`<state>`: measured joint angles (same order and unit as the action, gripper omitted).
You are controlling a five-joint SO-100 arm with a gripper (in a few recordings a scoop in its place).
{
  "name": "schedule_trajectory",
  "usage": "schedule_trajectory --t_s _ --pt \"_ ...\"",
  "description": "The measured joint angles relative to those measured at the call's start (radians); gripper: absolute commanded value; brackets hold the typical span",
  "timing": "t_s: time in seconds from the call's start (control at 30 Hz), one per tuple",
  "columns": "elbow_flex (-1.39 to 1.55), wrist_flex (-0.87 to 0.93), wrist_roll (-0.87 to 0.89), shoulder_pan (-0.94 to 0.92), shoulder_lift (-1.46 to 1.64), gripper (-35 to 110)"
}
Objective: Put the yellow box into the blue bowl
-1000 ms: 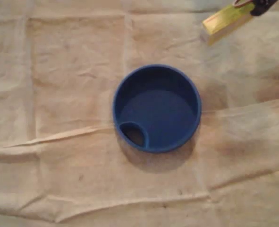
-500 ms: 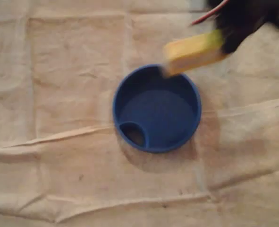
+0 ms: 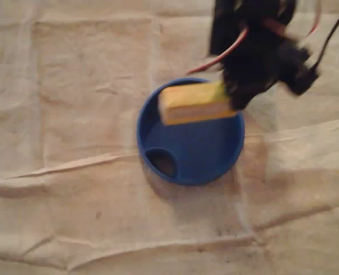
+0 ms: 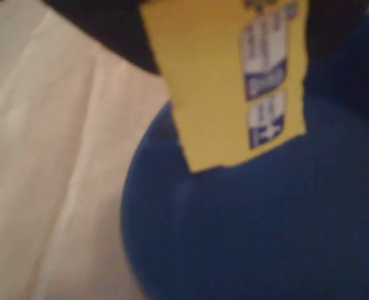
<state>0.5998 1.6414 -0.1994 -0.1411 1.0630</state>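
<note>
The yellow box (image 3: 195, 103) hangs over the upper part of the blue bowl (image 3: 198, 160), lying roughly level with its free end pointing left. My black gripper (image 3: 231, 96) is shut on the box's right end, with the arm reaching in from the top right. In the wrist view the yellow box (image 4: 228, 81), with blue and white print on it, sticks out from the top edge over the blue bowl (image 4: 265, 231). The bowl has a small round pocket (image 3: 162, 162) at its lower left rim.
A creased beige cloth (image 3: 71, 114) covers the whole table, with raised folds running across below the bowl. Red and black wires (image 3: 221, 54) trail from the arm at the top.
The arm has swung down and left from the top right corner, carrying the yellow box from beside the bowl to a place over its inside.
</note>
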Motion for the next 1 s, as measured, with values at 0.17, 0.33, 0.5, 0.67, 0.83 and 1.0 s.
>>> schedule_trajectory --t_s 0.17,0.33,0.5,0.67,0.83,1.0 --pt "-0.075 0.000 0.000 -0.032 -0.078 0" --pt "-0.137 0.000 0.000 -0.037 -0.138 0" --pt "-0.164 0.000 0.000 -0.037 -0.175 0" --pt "-0.166 0.000 0.000 -0.035 -0.179 4" --pt "-0.166 0.000 -0.005 -0.035 -0.179 13" --pt "-0.166 0.000 -0.078 -0.035 -0.179 17"
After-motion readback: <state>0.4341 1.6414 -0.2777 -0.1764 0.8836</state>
